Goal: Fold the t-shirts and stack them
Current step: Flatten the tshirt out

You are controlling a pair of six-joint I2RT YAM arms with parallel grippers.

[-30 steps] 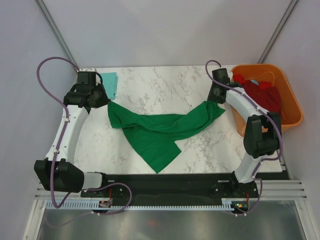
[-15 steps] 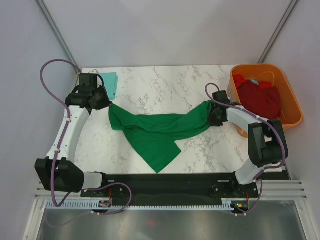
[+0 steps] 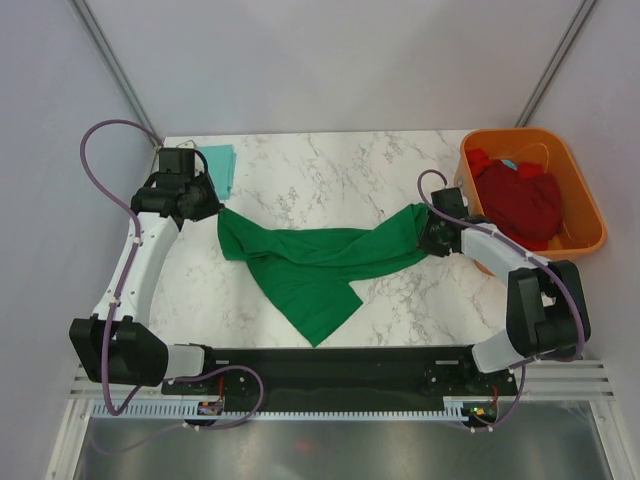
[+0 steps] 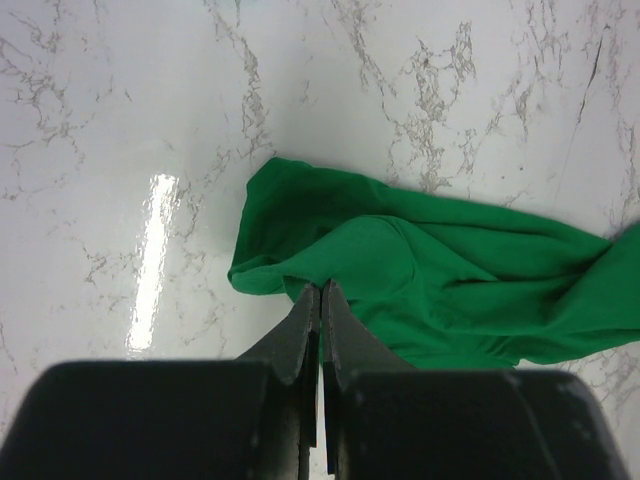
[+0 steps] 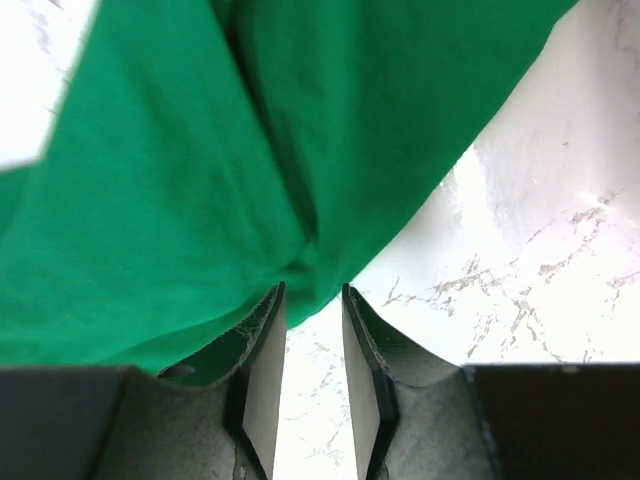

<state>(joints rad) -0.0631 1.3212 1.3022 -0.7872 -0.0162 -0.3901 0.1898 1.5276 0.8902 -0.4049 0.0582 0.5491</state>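
The green shirt (image 3: pixel 310 262) lies rumpled mid-table (image 3: pixel 330 165), strung between both arms. The left pincer (image 4: pixel 320 292) is clamped on its left edge. The right pincer (image 5: pixel 312 295) stands apart at the opposite hem, seemingly not yet biting. It should close there first. Then both should pull outward evenly to flatten the cloth.
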